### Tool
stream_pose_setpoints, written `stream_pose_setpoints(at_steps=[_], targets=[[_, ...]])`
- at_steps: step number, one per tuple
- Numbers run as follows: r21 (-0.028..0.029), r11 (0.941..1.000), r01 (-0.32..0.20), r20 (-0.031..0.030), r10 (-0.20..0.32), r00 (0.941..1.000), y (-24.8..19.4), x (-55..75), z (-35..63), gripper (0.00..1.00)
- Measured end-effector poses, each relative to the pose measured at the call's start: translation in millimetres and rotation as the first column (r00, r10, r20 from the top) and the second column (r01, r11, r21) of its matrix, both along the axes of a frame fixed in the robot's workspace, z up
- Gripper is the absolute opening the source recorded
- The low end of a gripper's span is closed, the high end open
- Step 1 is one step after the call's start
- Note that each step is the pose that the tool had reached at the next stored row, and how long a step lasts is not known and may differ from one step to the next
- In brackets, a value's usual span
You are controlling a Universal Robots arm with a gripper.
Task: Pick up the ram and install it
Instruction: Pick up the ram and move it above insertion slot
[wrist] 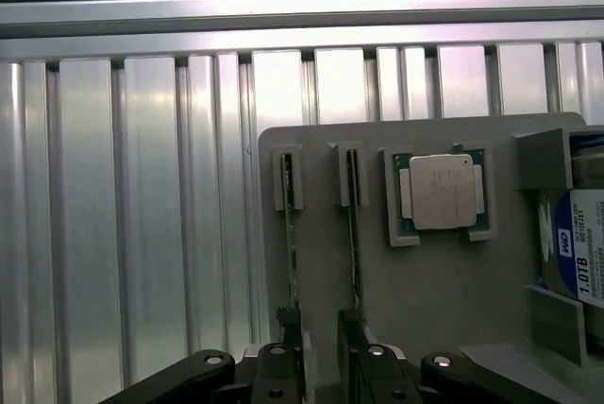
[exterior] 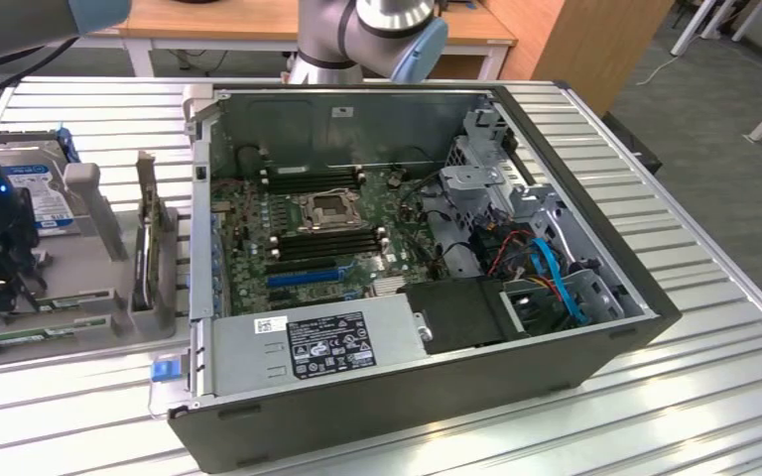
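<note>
Gripper [wrist: 321, 333] wide and empty, low over the grey holder [wrist: 453, 300]. The ram [wrist: 289, 253] stands on edge in the holder's outermost slot, with a second stick [wrist: 354, 234] alongside. Each jaw seems in line with one stick; best to centre squarely astride one before closing.

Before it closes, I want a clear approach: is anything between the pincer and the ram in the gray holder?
Nothing visible does. The open pincer hangs close above the ram and a second stick, both on edge in the gray holder; the processor sits apart in its own recess.
</note>
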State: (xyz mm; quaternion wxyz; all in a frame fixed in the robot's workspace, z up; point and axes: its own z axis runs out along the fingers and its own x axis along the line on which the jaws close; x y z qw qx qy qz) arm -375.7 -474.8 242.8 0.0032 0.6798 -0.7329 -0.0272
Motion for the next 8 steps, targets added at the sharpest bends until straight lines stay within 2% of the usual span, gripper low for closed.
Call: stream_pose_setpoints(at_steps=[8], targets=[[0.0000,1.0000,0.000,0.0001,0.000,1.0000,-0.1,0.0,-1.8,0.30]])
